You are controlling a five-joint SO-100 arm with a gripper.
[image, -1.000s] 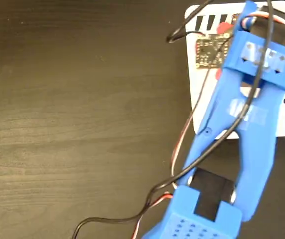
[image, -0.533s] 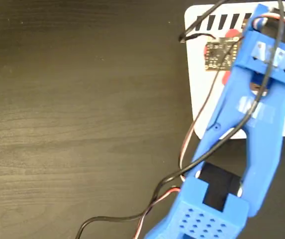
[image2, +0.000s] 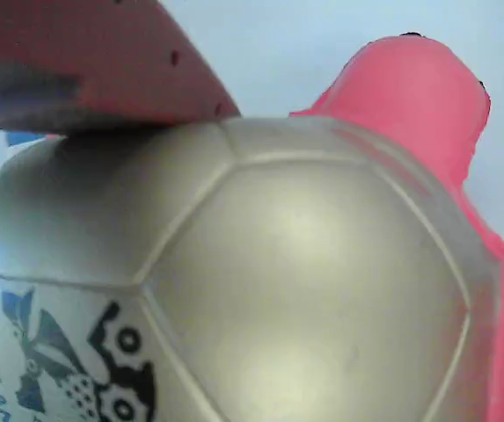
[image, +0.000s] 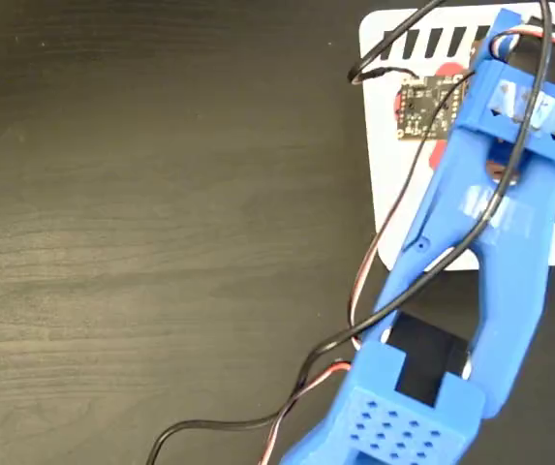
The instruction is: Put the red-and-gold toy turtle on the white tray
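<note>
1. The dark wood-grain table [image: 141,242] fills most of the fixed view, bare across its left and middle.
2. The blue plastic robot arm [image: 495,281] reaches from the bottom edge up to the top right, with black and red-white cables [image: 354,320] looping along its left side and a small bare circuit board [image: 422,105] mounted near its tip.
3. The flat white rounded-corner tray with black diagonal stripes [image: 385,184] lies at the top right of the table; the arm covers much of it, and the stripes show along its top edge and at its right edge.
4. The end effector [image: 451,102] hangs over the tray's upper part. In the wrist view one reddish finger [image2: 84,61] rests on the upper left of the shell; the other finger is out of sight, so I cannot tell whether it is gripping or merely touching.
5. The red-and-gold squishy toy turtle [image2: 278,281] sits right under the end effector and fills the wrist view: a shiny gold domed shell with a dark printed mark at lower left and a red limb at upper right against the white tray [image2: 278,44]. In the fixed view only slivers of red [image: 448,73] peek out beside the circuit board, over the tray.
</note>
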